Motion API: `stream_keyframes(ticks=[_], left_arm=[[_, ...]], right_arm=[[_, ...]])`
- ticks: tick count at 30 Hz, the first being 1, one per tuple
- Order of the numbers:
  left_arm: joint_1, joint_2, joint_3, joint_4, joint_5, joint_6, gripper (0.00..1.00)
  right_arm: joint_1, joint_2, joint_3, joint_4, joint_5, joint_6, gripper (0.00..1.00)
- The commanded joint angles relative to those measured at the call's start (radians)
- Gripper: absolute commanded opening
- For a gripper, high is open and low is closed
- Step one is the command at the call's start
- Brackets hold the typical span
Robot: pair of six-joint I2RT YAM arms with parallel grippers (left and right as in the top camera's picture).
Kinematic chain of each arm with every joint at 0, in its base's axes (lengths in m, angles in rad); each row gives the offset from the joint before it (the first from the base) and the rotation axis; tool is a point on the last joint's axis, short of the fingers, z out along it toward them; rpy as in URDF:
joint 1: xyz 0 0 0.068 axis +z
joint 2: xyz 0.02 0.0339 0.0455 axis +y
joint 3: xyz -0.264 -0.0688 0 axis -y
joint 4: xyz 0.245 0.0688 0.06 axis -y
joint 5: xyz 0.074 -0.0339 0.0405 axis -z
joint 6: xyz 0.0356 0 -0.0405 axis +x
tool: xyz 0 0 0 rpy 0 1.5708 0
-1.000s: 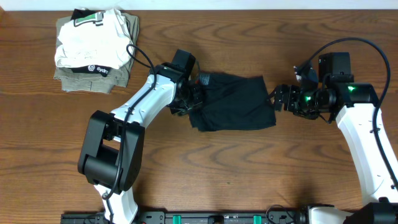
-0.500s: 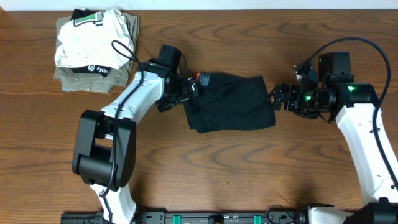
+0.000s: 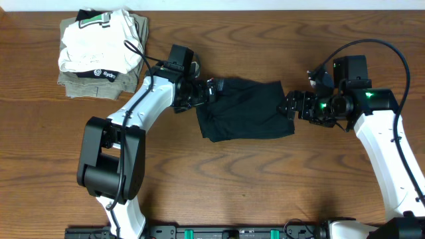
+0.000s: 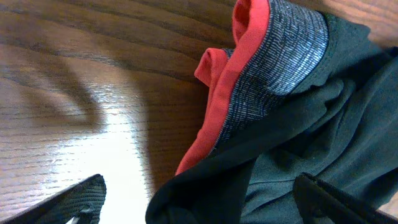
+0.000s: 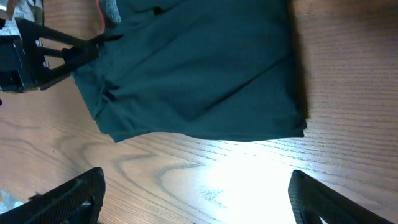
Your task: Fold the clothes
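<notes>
The clothes, black pants (image 3: 246,109), lie folded into a rough rectangle at the table's middle. The grey waistband with its red lining (image 4: 273,62) shows at the upper left corner. My left gripper (image 3: 203,93) is open at that left edge. In the left wrist view a black cloth corner (image 4: 205,193) lies between the wide-apart fingers (image 4: 68,202), and nothing is gripped. My right gripper (image 3: 290,105) is open just off the pants' right edge. In the right wrist view the pants (image 5: 199,68) lie ahead, and only bare wood lies between the gripper's fingertips (image 5: 196,199).
A stack of folded garments (image 3: 99,53), white on khaki, sits at the table's back left. The left arm's gripper (image 5: 37,50) appears at the upper left of the right wrist view. Bare wooden tabletop (image 3: 265,186) runs along the front.
My left gripper has opened and let go of the pants' left edge, drawing back up and to the left. The right gripper has edged left toward the pants.
</notes>
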Motion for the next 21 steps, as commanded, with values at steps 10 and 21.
stream_keyframes(ticks=[10, 21], left_arm=[[0.000, -0.014, -0.010, -0.008, 0.022, 0.031, 0.33], [-0.001, -0.049, -0.010, 0.044, 0.021, 0.031, 0.27]], right_arm=[[0.022, 0.017, 0.000, 0.002, 0.011, 0.005, 0.93], [0.023, 0.017, 0.000, 0.002, 0.013, 0.005, 0.93]])
